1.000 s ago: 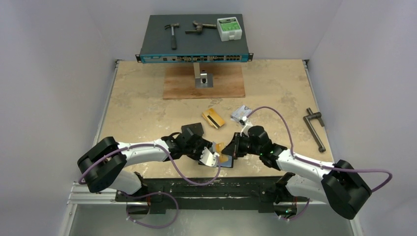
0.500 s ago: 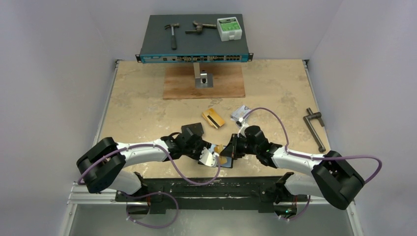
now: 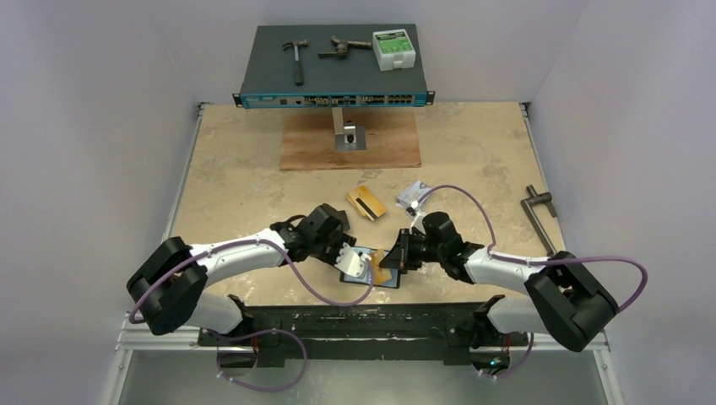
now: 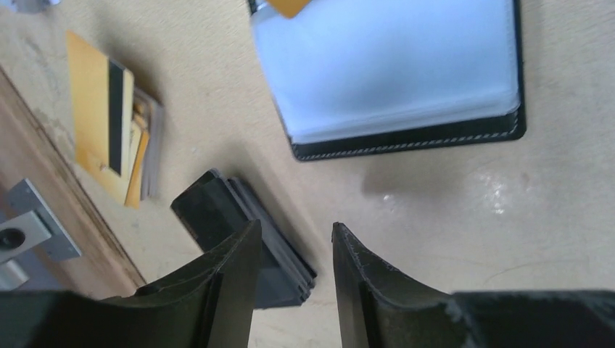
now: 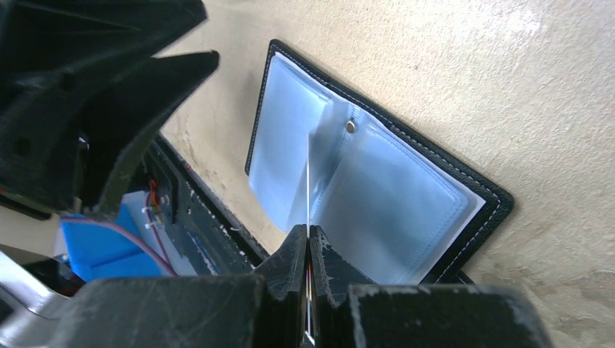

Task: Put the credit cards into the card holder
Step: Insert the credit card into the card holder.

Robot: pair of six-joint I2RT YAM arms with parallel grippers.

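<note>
- The left gripper (image 4: 297, 264) was seen partly open, its jaws apart with nothing held between them, above the tabletop (image 4: 450, 210).
- A small stack of black cards (image 4: 217, 206) was found lying close beneath it, partly hidden behind one finger.
- Just ahead of its fingertips, the card holder (image 4: 406, 80) was laid open flat on the table, clear pockets turned upward.
- Farther out and off to one side, a small stack of loose cards (image 4: 109, 138), topped by a gold one with a dark stripe, was seen near the edge of a wooden board (image 4: 43, 217).
- The right gripper (image 5: 308, 239) was closed tight on the gold-orange card (image 4: 290, 6), which was held on edge and showed only as a thin line from that wrist.
- Directly ahead of its tips, the card's far end was brought over the holder's clear pockets, near the snap stud (image 5: 351, 126); whether it had entered a pocket could not be told.
- Beside the holder, the left gripper's dark fingers were seen facing it.
- Well beyond both grippers, a silver-grey card (image 3: 414, 196) was seen on the table, and a network switch (image 3: 333, 67) was seen behind the board.
</note>
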